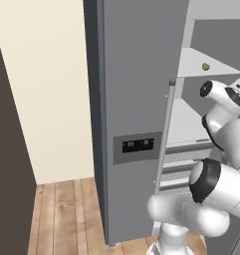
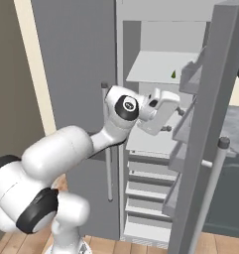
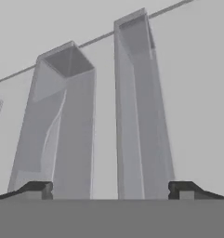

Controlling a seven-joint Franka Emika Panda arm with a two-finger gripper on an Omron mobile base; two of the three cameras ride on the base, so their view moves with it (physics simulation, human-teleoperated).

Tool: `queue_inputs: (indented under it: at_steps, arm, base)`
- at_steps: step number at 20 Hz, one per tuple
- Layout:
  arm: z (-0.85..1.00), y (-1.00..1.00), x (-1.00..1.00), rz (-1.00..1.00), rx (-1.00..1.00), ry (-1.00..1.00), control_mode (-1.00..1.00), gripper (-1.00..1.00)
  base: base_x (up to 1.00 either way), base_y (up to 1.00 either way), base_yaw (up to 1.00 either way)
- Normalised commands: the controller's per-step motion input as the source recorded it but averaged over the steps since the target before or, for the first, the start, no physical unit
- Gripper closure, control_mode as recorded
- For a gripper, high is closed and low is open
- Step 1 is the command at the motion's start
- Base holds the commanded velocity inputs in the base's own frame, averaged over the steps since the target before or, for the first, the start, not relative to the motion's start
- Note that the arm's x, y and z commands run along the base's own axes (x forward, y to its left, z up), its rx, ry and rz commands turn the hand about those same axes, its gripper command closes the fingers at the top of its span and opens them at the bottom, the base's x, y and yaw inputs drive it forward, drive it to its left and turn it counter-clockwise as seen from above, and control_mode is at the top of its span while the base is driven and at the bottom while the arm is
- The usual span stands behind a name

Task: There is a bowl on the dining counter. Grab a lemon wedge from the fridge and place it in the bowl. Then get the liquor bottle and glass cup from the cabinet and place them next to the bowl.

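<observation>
One fridge (image 2: 76, 74), right door swung open, lemon wedge (image 2: 174, 74) lying on an upper shelf (image 2: 150, 67); gripper (image 2: 173, 116) just below that shelf, jaws apart, holding nothing.

Base views – flanking the fridge (image 1: 136, 99)

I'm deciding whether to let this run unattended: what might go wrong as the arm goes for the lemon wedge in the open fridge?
1. The lemon wedge sits on an upper shelf, higher than the open gripper, so the hand must rise and may catch the shelf's front edge.
2. The open fridge door with its bins stands close beside the hand; a wide swing may strike it.
3. The wedge is small, so the wide-open jaws may nudge it rather than catch it.
</observation>
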Motion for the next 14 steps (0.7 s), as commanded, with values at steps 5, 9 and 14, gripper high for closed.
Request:
queue_inputs:
  at_steps: [5, 9, 14]
  arm:
    - [-0.41, -0.65, 0.09, -0.11, 0.0, 0.1, -1.0, -1.0]
    - [-0.26, -0.81, 0.06, -0.11, -0.03, 0.03, -1.0, -1.0]
    - [-0.01, -0.29, -0.2, -0.04, -0.04, -0.05, -1.0, -1.0]
  base:
    - [0.0, 0.0, 0.0]
    - [0.0, 0.0, 0.0]
    - [0.0, 0.0, 0.0]
